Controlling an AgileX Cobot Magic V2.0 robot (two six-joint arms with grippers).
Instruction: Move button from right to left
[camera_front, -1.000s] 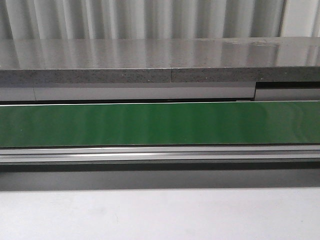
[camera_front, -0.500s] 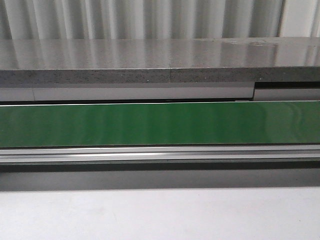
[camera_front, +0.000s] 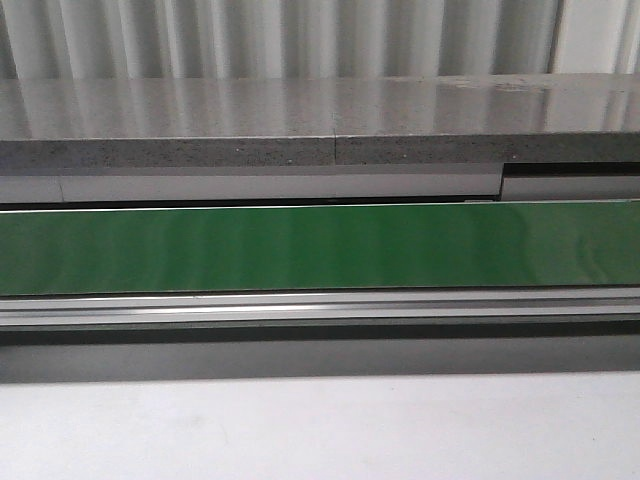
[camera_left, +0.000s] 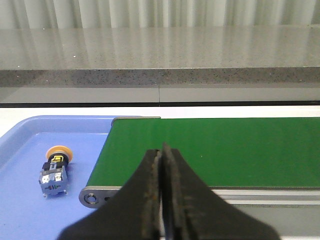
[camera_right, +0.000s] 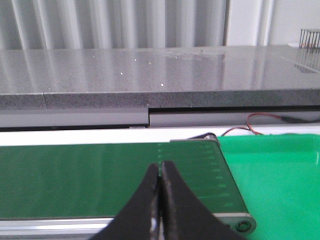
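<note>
Straight ahead, the front view shows a long green belt (camera_front: 320, 247) running across the whole width, with a silvery rail (camera_front: 320, 307) along its near edge and a pale table (camera_front: 320, 430) in front of that; behind the belt sits a grey speckled counter (camera_front: 300, 125) and, beyond it, a ribbed light wall (camera_front: 280, 38); neither arm and no button shows here. In the left wrist view, the left gripper (camera_left: 161, 152) hangs above the near edge of the belt with its two dark fingers (camera_left: 147, 195) pressed together and nothing between them. The belt's end, with a round roller cap (camera_left: 91, 199) at its corner, meets a blue tray (camera_left: 25, 220), and the button (camera_left: 55, 167) lies on its side on the tray floor, just beside the belt's end and apart from the gripper; its round yellow cap points toward the counter and its blue block with metal terminals points toward the camera. In the right wrist view, the right gripper (camera_right: 160, 172) is likewise closed on nothing, fingertips touching, poised over the belt near its other end. Next to that end lies a bright green tray (camera_right: 275, 175), and thin red and black wires (camera_right: 260, 120) run along behind it, under the counter's edge
</note>
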